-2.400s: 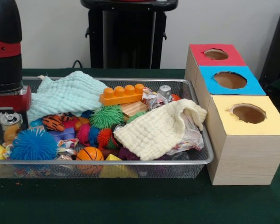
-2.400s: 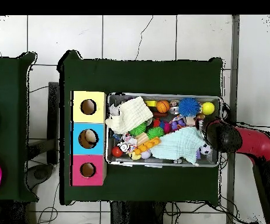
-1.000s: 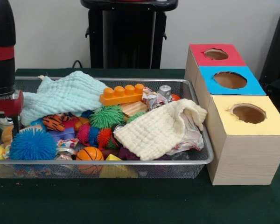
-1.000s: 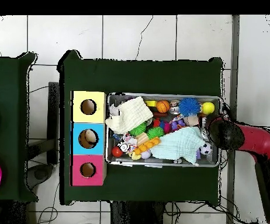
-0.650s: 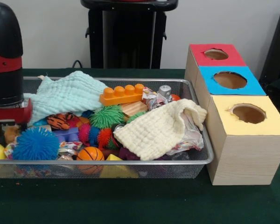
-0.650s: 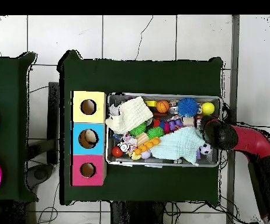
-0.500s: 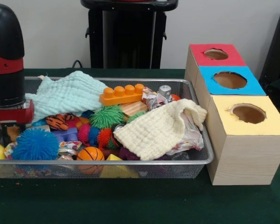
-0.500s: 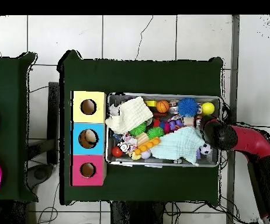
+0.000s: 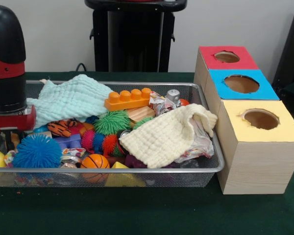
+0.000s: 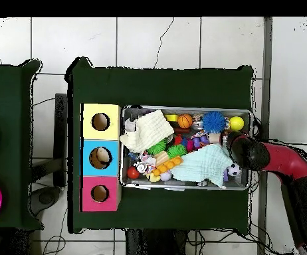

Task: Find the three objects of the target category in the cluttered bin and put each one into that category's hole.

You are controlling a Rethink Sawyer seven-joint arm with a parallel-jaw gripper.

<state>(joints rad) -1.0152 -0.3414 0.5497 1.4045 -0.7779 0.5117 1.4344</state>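
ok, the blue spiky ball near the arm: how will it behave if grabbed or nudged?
The blue spiky ball looks covered in fine soft bristles, so it would probably squash under a grip and feel light. Being round, it could roll if nudged, though the bin wall and crowding toys likely stop it soon.

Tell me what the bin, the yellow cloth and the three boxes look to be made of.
The bin: metal wire mesh, silvery, with see-through walls and a shiny rim.
The yellow cloth: soft woven fabric, likely cotton, with a crinkled waffle texture and limp folds.
The three boxes: pale wood, grain showing on the sides; their matte coloured tops could be paint or paper.
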